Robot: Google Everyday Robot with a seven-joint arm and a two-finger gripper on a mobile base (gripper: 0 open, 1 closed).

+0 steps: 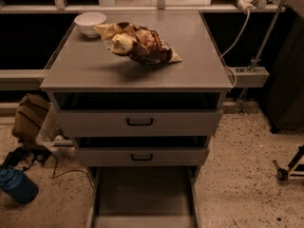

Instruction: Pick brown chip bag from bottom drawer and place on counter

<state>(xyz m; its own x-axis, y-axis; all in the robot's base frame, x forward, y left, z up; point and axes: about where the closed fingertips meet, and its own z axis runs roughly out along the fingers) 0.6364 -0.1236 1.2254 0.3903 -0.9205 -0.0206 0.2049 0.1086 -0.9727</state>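
Chip bag [137, 44] lies on the counter [190, 65], back-left of centre, crinkled, long axis running left to right. White bowl [90, 23] sits at the back-left corner, just beside the bag's left end. Bottom drawer [142, 198] is pulled out, floor bare. The two upper drawers [140, 122] are each slightly ajar, black handles facing front. Gripper is out of frame, so its state can't be told. Tan backpack [31, 118] and blue bottle [18, 186] are on the floor to the left. White cable [237, 30] hangs at the right.
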